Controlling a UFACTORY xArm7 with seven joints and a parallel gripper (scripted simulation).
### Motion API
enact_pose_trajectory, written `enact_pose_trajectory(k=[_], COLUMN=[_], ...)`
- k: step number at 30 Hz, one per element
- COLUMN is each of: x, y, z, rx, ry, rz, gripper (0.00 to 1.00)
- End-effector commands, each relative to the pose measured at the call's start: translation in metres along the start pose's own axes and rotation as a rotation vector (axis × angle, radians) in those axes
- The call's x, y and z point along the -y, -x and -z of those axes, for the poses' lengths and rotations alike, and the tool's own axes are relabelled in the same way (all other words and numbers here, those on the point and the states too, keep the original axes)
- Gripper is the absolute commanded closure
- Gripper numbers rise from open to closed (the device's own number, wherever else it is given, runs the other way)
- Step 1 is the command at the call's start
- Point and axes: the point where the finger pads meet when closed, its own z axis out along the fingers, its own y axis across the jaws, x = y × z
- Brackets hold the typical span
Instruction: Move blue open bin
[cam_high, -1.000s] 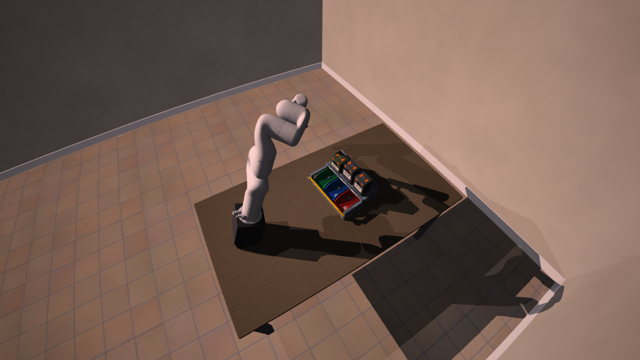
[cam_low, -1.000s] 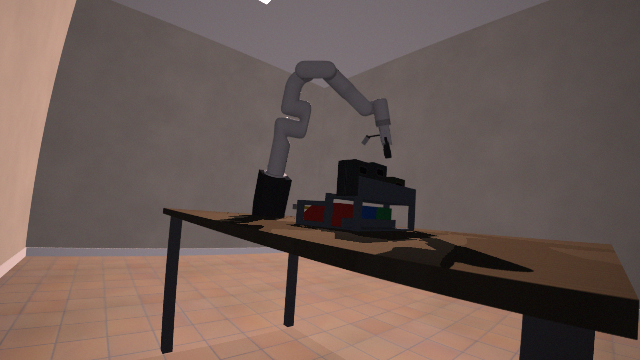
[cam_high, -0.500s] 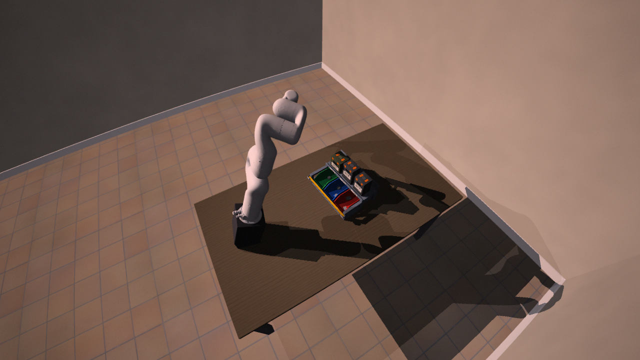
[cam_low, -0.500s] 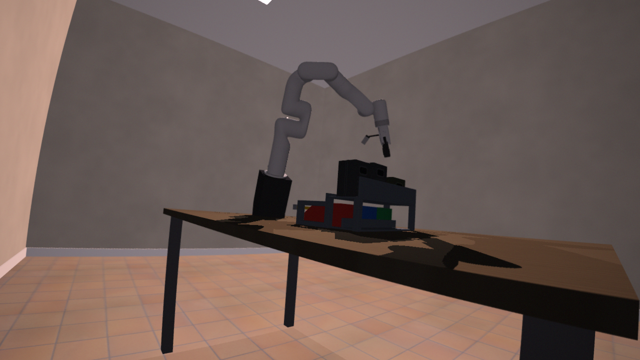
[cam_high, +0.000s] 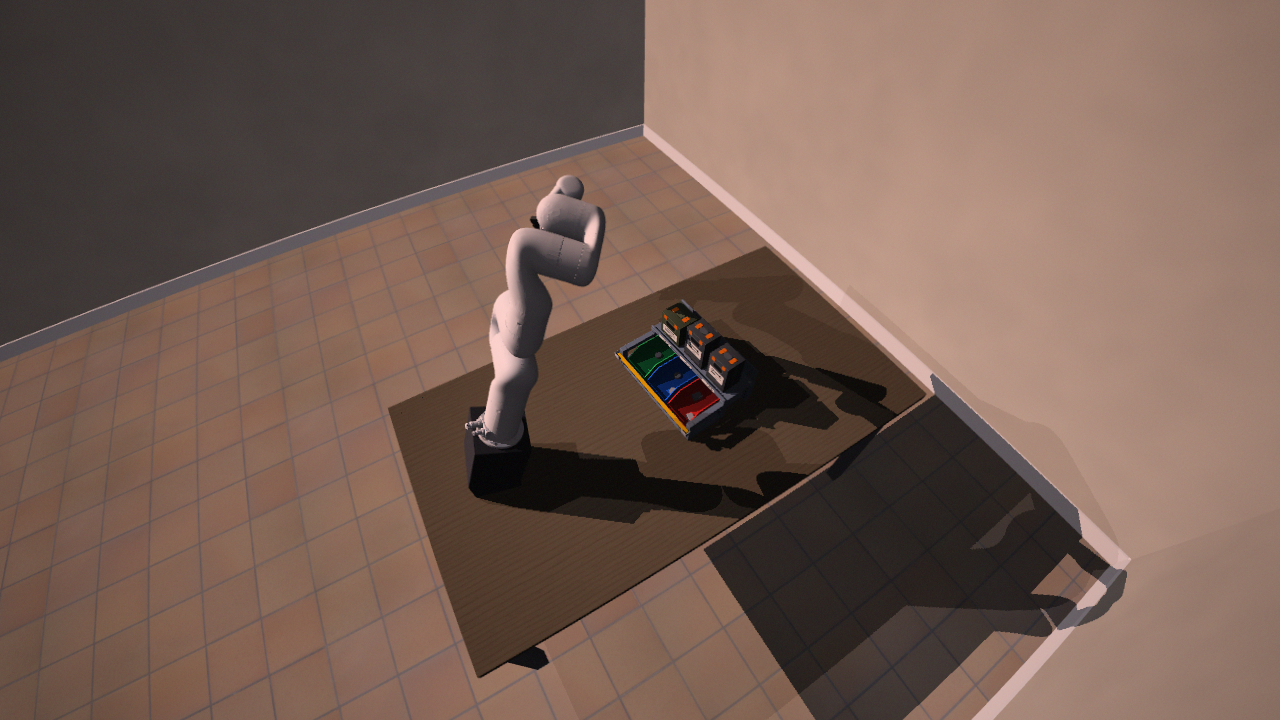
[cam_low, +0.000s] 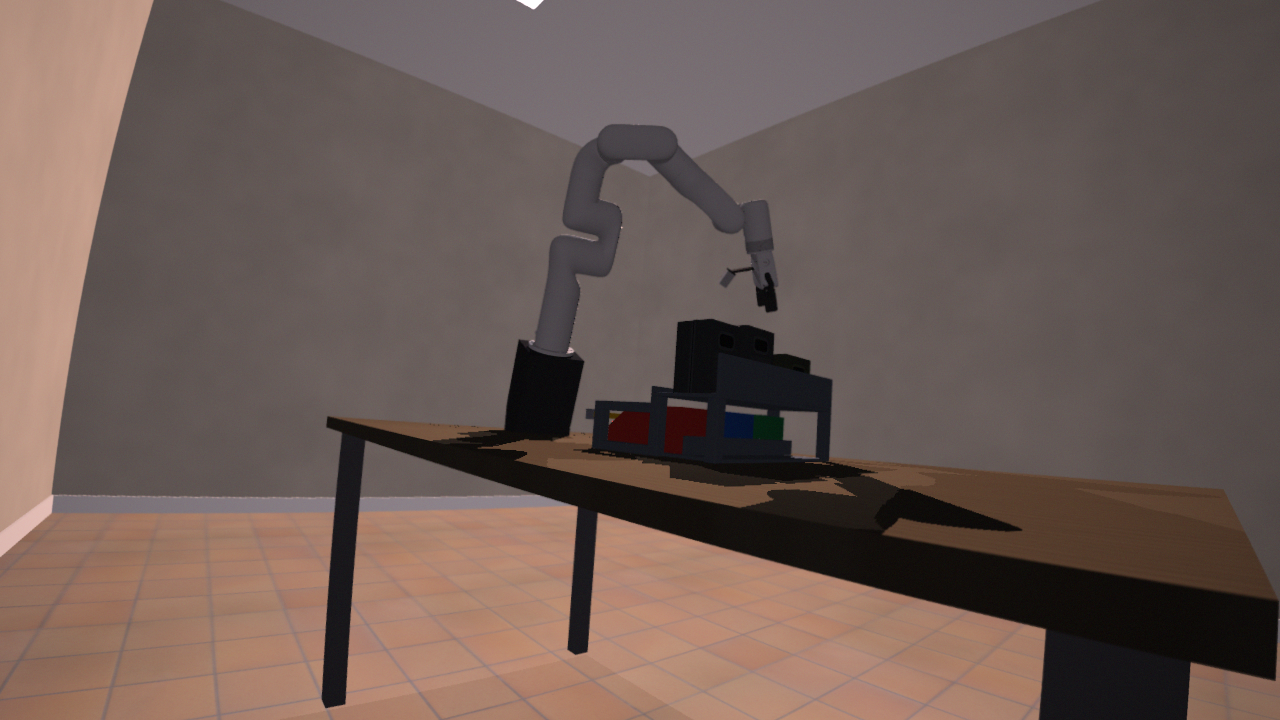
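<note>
The blue open bin (cam_high: 673, 379) sits in the middle of the low dark shelf (cam_high: 684, 371), between a green bin (cam_high: 648, 355) and a red bin (cam_high: 696, 402). In the exterior view the blue bin (cam_low: 736, 424) shows only as a small patch through the shelf frame. My gripper (cam_low: 766, 295) hangs open and empty in the air off to the side of the shelf, well clear of the bins. In the top view the gripper is hidden behind the arm (cam_high: 528, 295).
Three dark boxes with orange marks (cam_high: 702, 342) stand on the shelf's top, behind the bins. The arm's black base (cam_high: 497, 461) stands near the table's left edge. A wall runs close behind the table's far side.
</note>
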Motion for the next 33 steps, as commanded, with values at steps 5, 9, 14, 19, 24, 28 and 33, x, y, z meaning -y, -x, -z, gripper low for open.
enact_pose_trajectory(k=[5,9,14,19,24,28,33], x=[0.001,-0.031,-0.053,-0.053,-0.062,-0.105,-0.105], y=[0.001,0.0,-0.001,-0.001,-0.003,-0.013,-0.013], z=[0.001,0.0,0.0,0.0,0.001,0.003,0.003], rx=[0.005,0.005,0.005,0.005,0.003,-0.003,-0.003], ry=[0.002,0.002,0.003,0.003,0.018,0.083,0.083], rz=[0.001,0.0,0.001,0.001,0.036,0.183,0.183], gripper=[0.0,0.0,0.0,0.0,0.0,0.0,0.0])
